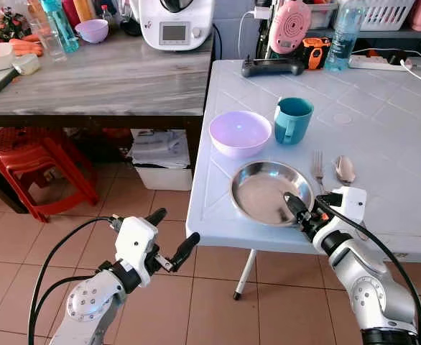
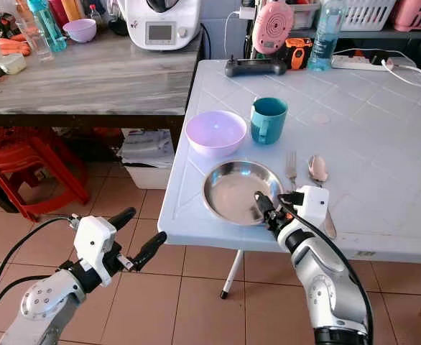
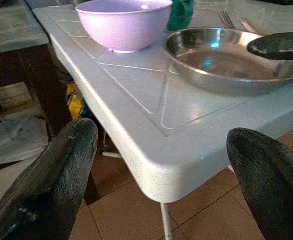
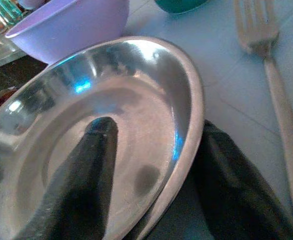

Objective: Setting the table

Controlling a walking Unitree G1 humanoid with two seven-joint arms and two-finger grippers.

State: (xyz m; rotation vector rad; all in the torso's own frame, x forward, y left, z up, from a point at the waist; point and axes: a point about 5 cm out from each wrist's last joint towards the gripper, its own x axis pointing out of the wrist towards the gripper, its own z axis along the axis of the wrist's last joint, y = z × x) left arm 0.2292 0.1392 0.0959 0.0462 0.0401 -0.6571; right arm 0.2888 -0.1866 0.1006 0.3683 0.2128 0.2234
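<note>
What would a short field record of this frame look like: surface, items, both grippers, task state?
surface: white table, robot at its near edge
items: steel plate near the edge; purple bowl and teal mug behind it; fork and spoon to the plate's right
right gripper: straddles the plate's rim, one finger inside the plate, one outside
left gripper: open, off the table, above the floor
task state: place setting laid out, plate being handled

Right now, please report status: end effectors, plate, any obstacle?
Right end effector astride steel plate rim, one finger inside, one outside. Left end effector open, off the table edge. Fork lies close beside plate.
</note>
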